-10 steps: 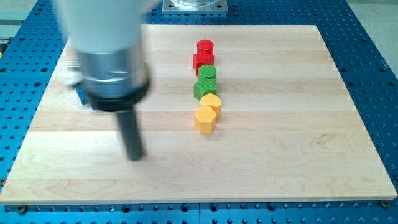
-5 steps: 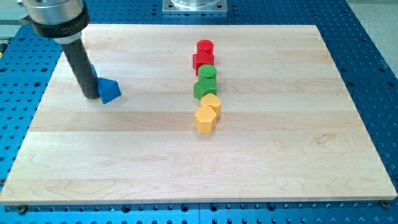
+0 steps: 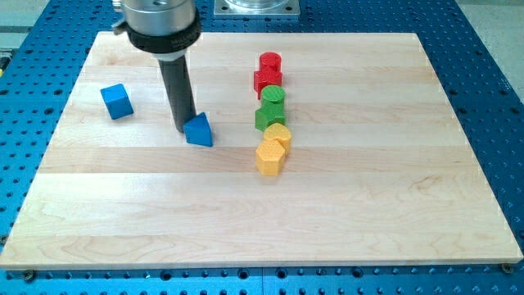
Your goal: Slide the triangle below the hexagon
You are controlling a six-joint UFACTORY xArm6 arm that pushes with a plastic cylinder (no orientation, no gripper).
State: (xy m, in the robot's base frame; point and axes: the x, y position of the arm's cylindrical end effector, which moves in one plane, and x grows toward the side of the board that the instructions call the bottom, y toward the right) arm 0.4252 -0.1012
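- Counter (image 3: pixel 164 221): a pale wooden board lying on a blue perforated base (image 3: pixel 491 74); its near strip, toward the view's bottom, carries no blocks.
- Yellow hexagon (image 3: pixel 268 156): the nearest block, at the bottom of a column that stands slightly right of the board's centre.
- Second yellow block (image 3: pixel 279 136): touching the hexagon on its upper right side — I cannot make out its shape.
- Blue triangle (image 3: pixel 198 130): to the view's left of the yellow pair, clearly apart from them and a little higher in the view than the hexagon, so it sits left of the hexagon and not below it.
- My tip (image 3: pixel 185 129): resting on the board at the triangle's left edge, touching it or just beside it; the dark rod rises from there toward the view's top.
- Jaws: the arm carries none — only the straight rod, so nothing is grasped.
- Green blocks: one (image 3: pixel 269 116) directly above the yellow pair, another (image 3: pixel 273 97) just behind it, the two touching; shapes unclear.
- Blue cube (image 3: pixel 117 101): well to the view's left of my tip, alone near the board's left side.
- Red blocks: one (image 3: pixel 268 79) above the greens, and a round-topped one (image 3: pixel 270 62) farthest up the column.
- Arm housing (image 3: pixel 157 24): a metallic collar at the view's top, above the rod.
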